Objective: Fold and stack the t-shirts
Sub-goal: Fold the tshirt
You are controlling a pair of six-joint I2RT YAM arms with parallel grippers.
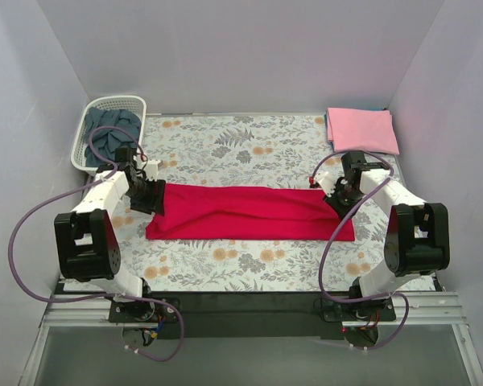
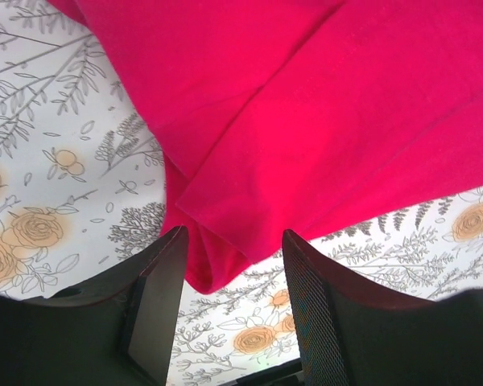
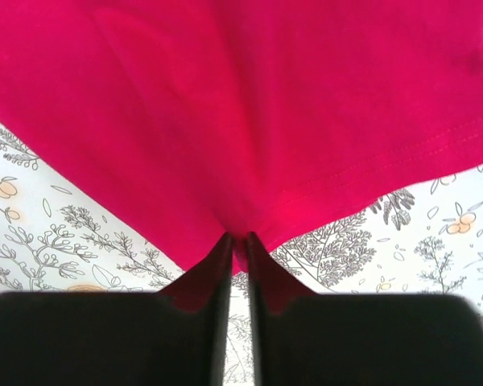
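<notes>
Item, red t-shirt (image 1: pixel 249 213): folded into a long narrow band and lying flat across the middle of the floral cloth (image 1: pixel 241 145). Its long axis runs left to right, from one gripper to the other. Each short end sits under one gripper, so the band spans the whole gap between them

Left gripper (image 2: pixel 233 237): at the band's left end, by the near corner, jaws about half apart. A corner of the red cloth lies between the fingers (image 2: pixel 157 297) but is not pinched, so nothing is held. The cloth reaches away to the right, toward the other gripper

Right gripper (image 3: pixel 237 240): at the band's right end, by the near corner, jaws drawn almost together on a pinch of the hemmed red edge. It has hold of the shirt

Pink t-shirt (image 1: pixel 362 130): folded, at the far right corner of the floral cloth, apart from the red one. The right gripper is the nearer to it

Dark slate-blue t-shirt (image 1: pixel 113 133): crumpled inside the white basket (image 1: pixel 117 100) at the far left, just beyond the left gripper

Judgement: the next fold likely works along the long axis, one end carried over toward the other. That calls for both ends to be held, and only the right one is. The left jaws would need to close on their corner first, or the band may drag askew
</notes>
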